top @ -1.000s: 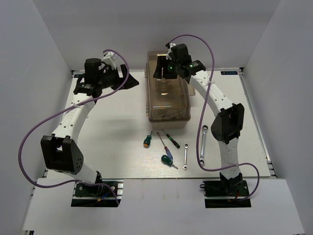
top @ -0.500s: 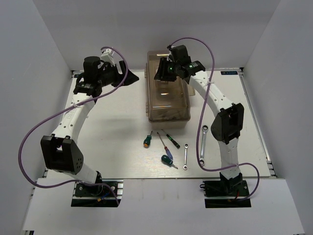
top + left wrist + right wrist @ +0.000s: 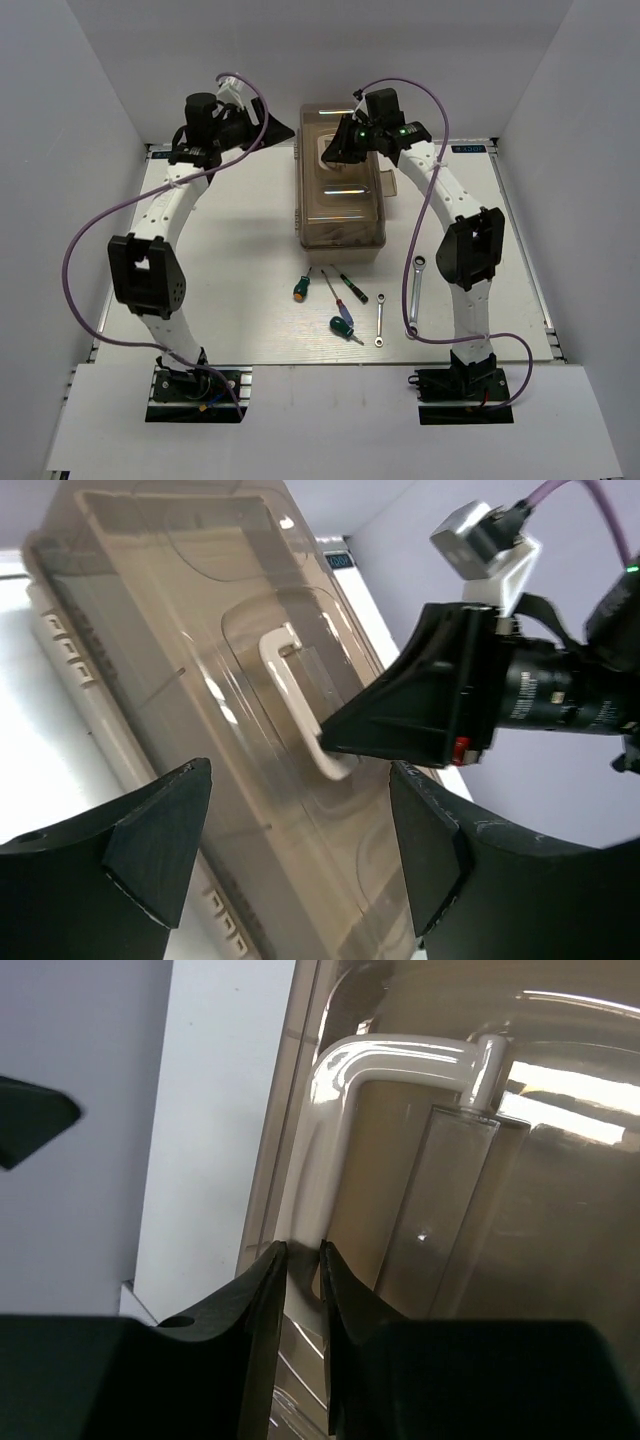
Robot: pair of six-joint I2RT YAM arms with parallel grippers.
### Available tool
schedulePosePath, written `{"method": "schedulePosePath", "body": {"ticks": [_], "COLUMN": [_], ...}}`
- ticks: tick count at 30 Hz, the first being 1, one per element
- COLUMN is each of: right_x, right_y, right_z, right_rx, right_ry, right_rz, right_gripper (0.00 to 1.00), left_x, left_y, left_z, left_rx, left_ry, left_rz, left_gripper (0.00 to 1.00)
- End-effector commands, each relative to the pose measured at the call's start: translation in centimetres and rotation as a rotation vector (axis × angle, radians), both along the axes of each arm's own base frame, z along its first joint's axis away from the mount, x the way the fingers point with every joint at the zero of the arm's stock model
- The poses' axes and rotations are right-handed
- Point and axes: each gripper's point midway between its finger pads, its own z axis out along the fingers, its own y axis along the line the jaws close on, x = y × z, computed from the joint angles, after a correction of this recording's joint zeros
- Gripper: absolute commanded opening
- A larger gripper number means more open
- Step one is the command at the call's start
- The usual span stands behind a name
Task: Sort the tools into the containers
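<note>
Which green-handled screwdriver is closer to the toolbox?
The left green-handled screwdriver, just in front of the toolbox. The other green one lies farther from it, beside the small wrench.

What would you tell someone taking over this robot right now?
Left gripper: open and empty, beside the toolbox.
Right gripper: shut on the toolbox's white handle.
Tools: two green screwdrivers, two thin screwdrivers and two wrenches, all loose on the table in front of the toolbox.
Done: nothing sorted yet; the toolbox is closed.
Left: open the toolbox, then put every tool into a container.
</note>
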Motion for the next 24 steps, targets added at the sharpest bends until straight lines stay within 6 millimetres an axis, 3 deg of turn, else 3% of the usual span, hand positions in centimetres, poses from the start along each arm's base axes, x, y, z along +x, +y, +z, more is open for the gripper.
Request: {"method": "schedulePosePath", "body": {"ticks": [1,5,14,18,24], "right_x": [-0.9,-0.7,-0.4,-0.4,-0.4], "right_y": [2.2,2.1,1.8,1.9,2.1], "right_z": [3.7,4.1,3.5,3.2,3.5], "right_rx": [0.141,0.158,0.169,0.174,0.184], "right_ry": [-0.045,-0.046,-0.023,-0.01,-0.014], "right_rz": [0.089,0.091,0.085,0.083,0.086], "right_gripper": [0.25,0.25,0.24,0.24,0.24], "left_x": [-0.2,0.0,0.9,1.9,2.2], "left_y": [-1.7,-2.7,-6.5,-7.0,-8.5], "left_z": [1.4,0.0,-0.5,-1.4,-4.5], "left_rx": [-0.05,-0.066,-0.096,-0.089,-0.053], "left_ry": [-0.01,0.029,0.057,0.1,0.214], "left_rz": [-0.087,-0.128,-0.212,-0.187,-0.185], "left_gripper": [0.81,0.78,0.71,0.69,0.62]}}
